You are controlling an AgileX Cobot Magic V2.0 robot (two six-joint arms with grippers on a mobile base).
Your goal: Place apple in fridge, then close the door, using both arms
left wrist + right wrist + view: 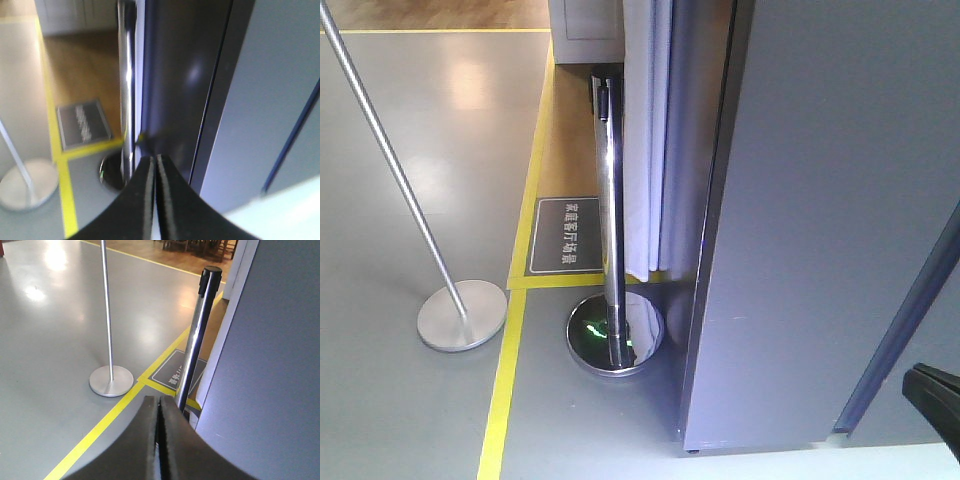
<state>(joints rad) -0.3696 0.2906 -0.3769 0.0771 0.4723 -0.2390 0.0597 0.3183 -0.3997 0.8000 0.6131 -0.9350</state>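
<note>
Grey floor (400, 150) with yellow lines; the fridge (840, 220) stands upright at right. I see both grippers, left (154, 172) and right (159, 412), pinched shut, empty. Floor sign (566, 235) writing is in Chinese.

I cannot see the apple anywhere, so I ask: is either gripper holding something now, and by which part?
Nothing is held. The left gripper and the right gripper are both shut with nothing between the fingers.
</note>
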